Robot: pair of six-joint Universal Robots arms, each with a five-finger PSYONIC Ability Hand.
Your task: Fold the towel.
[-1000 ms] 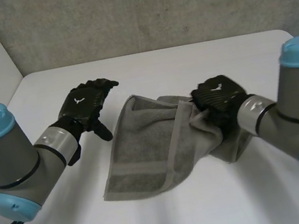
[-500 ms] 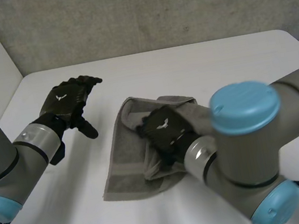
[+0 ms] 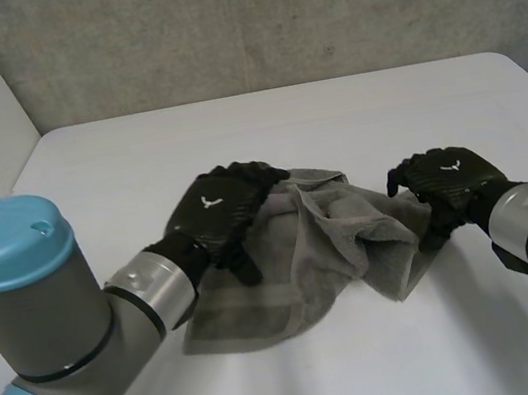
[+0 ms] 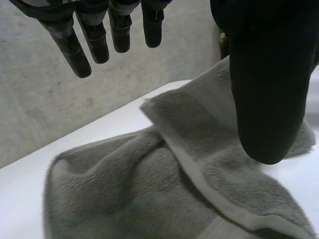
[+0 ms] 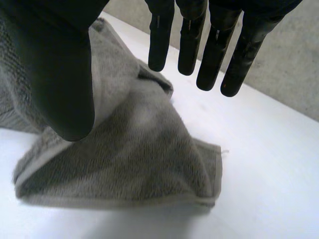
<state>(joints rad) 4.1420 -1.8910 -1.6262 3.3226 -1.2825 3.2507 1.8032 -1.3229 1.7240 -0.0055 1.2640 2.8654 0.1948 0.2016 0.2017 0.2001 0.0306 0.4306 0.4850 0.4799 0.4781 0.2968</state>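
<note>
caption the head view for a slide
Crumpled grey terry towel on a white table, open left robot hand over one end, open right robot hand at the other.

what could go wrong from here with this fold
1. The towel lies bunched, with a raised ridge across its middle; folding it like this would probably trap creases and leave uneven edges.
2. The left hand is open above overlapping layers, so a grasp may catch two layers instead of one edge.
3. The right hand is open by the crumpled right-end flap; a pinch there may grab a wad, not the corner.
</note>
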